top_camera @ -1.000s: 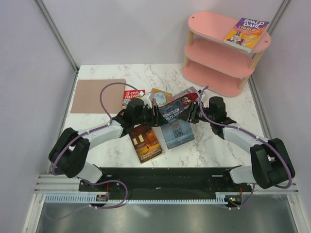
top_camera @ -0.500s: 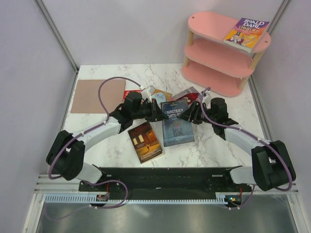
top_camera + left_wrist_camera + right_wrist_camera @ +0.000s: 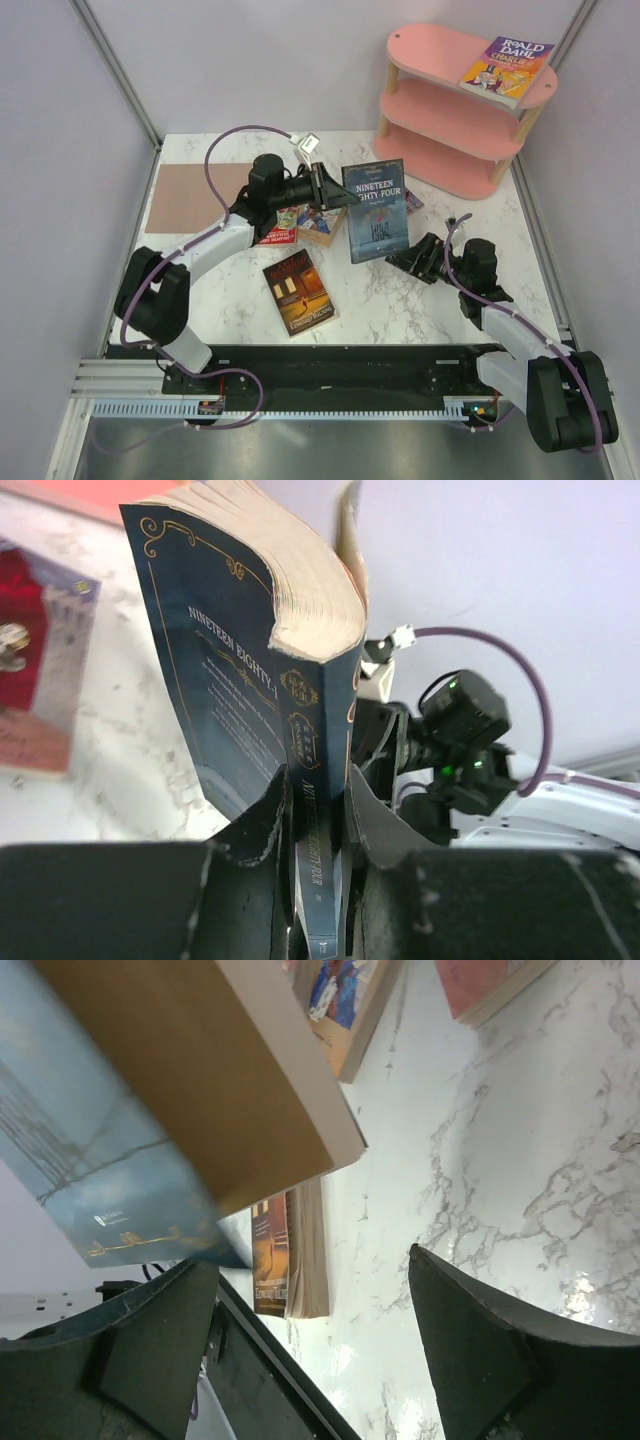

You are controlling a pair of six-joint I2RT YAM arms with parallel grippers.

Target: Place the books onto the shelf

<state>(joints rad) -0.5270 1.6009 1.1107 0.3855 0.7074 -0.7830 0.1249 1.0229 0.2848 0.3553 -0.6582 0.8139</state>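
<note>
My left gripper (image 3: 338, 197) is shut on the spine of the dark blue "Nineteen Eighty-Four" book (image 3: 375, 212), which hangs upright above the table. In the left wrist view the spine (image 3: 318, 780) sits pinched between both fingers. My right gripper (image 3: 410, 256) is open and holds nothing, low and to the right of that book; its wrist view shows bare marble between the fingers (image 3: 470, 1350). The dark brown-orange book (image 3: 298, 292) lies flat near the front. The red Treehouse book (image 3: 281, 226) and tan book (image 3: 322, 227) lie under my left arm. The pink shelf (image 3: 440, 100) carries the Roald Dahl book (image 3: 505, 68) on top.
A flat brown mat (image 3: 198, 196) lies at the table's back left. A pink-grey book (image 3: 411, 203) peeks out behind the lifted book. Side walls enclose the table. The left arm's cable (image 3: 250, 135) loops toward the back.
The left gripper closed on the blue book's spine and raised it upright off the table, toward the back. The right gripper opened, let go and drew back toward the front right.
</note>
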